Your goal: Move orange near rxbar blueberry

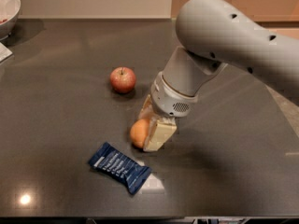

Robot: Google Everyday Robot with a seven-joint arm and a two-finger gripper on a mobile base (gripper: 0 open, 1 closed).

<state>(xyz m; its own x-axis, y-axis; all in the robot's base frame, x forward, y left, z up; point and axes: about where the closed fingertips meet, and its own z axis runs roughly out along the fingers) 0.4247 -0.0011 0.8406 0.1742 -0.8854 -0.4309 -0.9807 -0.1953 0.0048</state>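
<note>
The orange (138, 133) sits low on the dark tabletop (70, 125), between the cream fingers (159, 133) of my gripper (148, 127). The gripper is opening around the orange, coming down from the large grey arm at the upper right. The rxbar blueberry (119, 166), a dark blue wrapper with white text, lies flat just below and left of the orange, a short gap apart. The right side of the orange is hidden by the fingers.
A red-yellow apple (123, 79) with a stem stands up and left of the gripper. A white bowl (8, 8) sits at the far left corner, with a white sheet edge (3, 52) below it. The table's front edge runs along the bottom.
</note>
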